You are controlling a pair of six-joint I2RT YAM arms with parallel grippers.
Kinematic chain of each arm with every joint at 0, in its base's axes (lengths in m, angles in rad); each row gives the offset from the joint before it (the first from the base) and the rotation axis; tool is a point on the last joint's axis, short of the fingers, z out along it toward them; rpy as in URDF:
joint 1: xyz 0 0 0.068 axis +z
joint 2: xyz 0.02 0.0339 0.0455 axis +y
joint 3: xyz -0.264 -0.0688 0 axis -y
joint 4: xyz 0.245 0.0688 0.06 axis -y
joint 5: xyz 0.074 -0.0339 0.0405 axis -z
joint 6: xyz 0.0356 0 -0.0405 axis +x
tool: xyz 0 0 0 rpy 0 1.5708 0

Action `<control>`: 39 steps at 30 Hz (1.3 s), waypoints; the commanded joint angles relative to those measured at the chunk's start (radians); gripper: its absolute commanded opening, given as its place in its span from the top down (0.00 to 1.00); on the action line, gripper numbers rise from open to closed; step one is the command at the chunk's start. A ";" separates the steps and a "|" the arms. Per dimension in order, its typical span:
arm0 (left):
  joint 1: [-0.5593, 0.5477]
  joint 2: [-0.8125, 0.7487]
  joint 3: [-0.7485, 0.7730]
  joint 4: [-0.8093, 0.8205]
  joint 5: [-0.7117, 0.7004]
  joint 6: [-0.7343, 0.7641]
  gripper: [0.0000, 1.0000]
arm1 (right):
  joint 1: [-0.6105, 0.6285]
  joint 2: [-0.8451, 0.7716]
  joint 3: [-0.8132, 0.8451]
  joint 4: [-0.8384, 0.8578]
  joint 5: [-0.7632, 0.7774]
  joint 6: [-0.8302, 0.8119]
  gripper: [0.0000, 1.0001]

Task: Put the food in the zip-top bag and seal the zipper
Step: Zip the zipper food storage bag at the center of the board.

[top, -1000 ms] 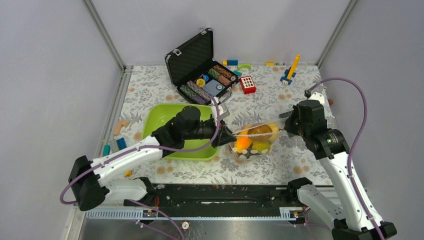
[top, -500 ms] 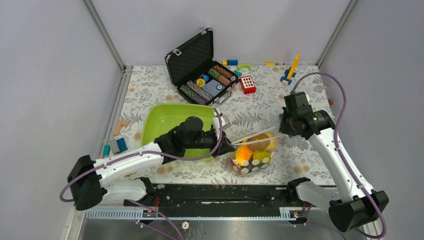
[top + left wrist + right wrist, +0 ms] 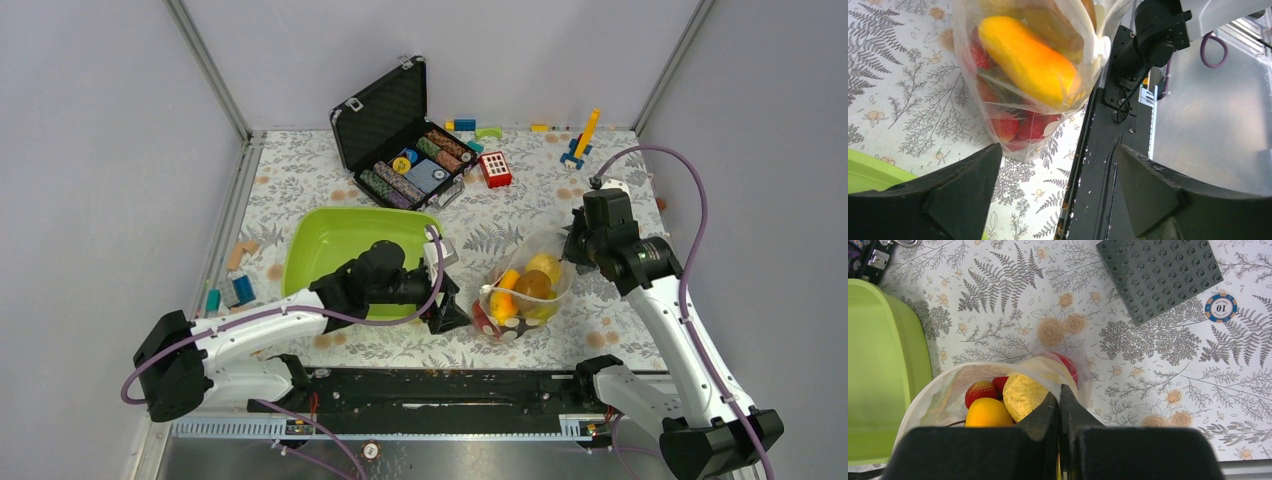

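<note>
- The clear white-dotted plastic bag [image 3: 520, 292] stands on the fern-printed counter [image 3: 300, 180], and we see orange, yellow and red toy fruits [image 3: 1028, 60] inside it.
- Right pincer [image 3: 1058, 396]: fingers together, clamped on the bag's upper rim.
- Left pincer [image 3: 1057, 155]: fingers apart, empty, just beside the bag's lower end.
- The lime-green plastic tray [image 3: 315, 245] lies under the left arm.
- A grey studded plate [image 3: 1158, 275] and a striped chip [image 3: 1221, 307] lie near the bag, not touching it.

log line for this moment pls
left claw: open, clear of zip-top bag | right claw: shut on zip-top bag rim | food: inside zip-top bag
</note>
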 commanded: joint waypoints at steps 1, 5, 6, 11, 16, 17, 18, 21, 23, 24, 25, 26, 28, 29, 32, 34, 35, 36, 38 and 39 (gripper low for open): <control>0.004 -0.009 -0.026 0.183 0.064 -0.023 0.10 | -0.003 0.001 -0.011 0.042 -0.048 -0.009 1.00; 0.000 0.025 -0.040 0.289 0.113 -0.039 0.08 | -0.003 0.023 0.000 0.023 -0.038 -0.005 1.00; 0.000 0.037 -0.037 0.310 0.110 -0.043 0.08 | -0.003 0.030 0.003 0.020 -0.036 -0.005 1.00; -0.005 0.107 0.007 0.353 0.080 -0.054 0.08 | -0.003 0.040 0.004 0.007 -0.023 -0.003 1.00; -0.012 0.177 0.047 0.375 -0.003 -0.076 0.12 | -0.003 0.043 -0.004 0.005 -0.020 0.007 1.00; -0.013 0.183 0.049 0.393 -0.008 -0.083 0.13 | -0.003 0.044 -0.004 0.006 -0.019 0.007 1.00; -0.013 0.189 0.045 0.414 -0.014 -0.091 0.15 | -0.003 0.047 -0.004 0.005 -0.019 0.008 1.00; -0.013 0.205 0.052 0.450 -0.022 -0.107 0.21 | -0.005 0.055 -0.003 0.002 -0.018 0.008 1.00; -0.014 0.223 0.068 0.449 -0.032 -0.108 0.23 | -0.004 0.057 -0.003 0.004 -0.015 0.007 1.00; -0.013 0.232 0.075 0.448 -0.035 -0.108 0.24 | -0.005 0.058 -0.003 0.004 -0.015 0.007 1.00; -0.013 0.240 0.082 0.449 -0.033 -0.107 0.26 | -0.005 0.059 -0.002 0.003 -0.012 0.005 1.00; -0.013 0.248 0.085 0.456 -0.034 -0.108 0.27 | -0.005 0.060 -0.003 0.003 -0.011 0.005 1.00; -0.013 0.258 0.088 0.475 -0.041 -0.107 0.30 | -0.005 0.061 -0.004 0.003 -0.010 0.004 1.00; -0.013 0.263 0.089 0.485 -0.046 -0.107 0.32 | -0.005 0.059 -0.005 0.004 -0.010 0.003 1.00; -0.013 0.282 0.100 0.494 -0.046 -0.107 0.55 | -0.006 0.053 -0.012 0.003 -0.004 0.004 1.00; -0.013 0.285 0.100 0.496 -0.044 -0.104 0.68 | -0.011 0.051 -0.014 0.002 -0.001 0.004 1.00; -0.013 0.284 0.093 0.507 -0.044 -0.104 0.72 | -0.015 0.051 -0.015 0.003 -0.001 0.004 1.00; -0.013 0.282 0.086 0.520 -0.043 -0.105 0.76 | -0.017 0.053 -0.015 0.003 -0.002 0.003 1.00; -0.013 0.272 0.071 0.545 -0.041 -0.108 0.95 | -0.019 0.060 -0.015 0.003 -0.004 0.002 1.00; -0.013 0.265 0.063 0.557 -0.040 -0.109 1.00 | -0.020 0.065 -0.015 0.003 -0.003 0.002 1.00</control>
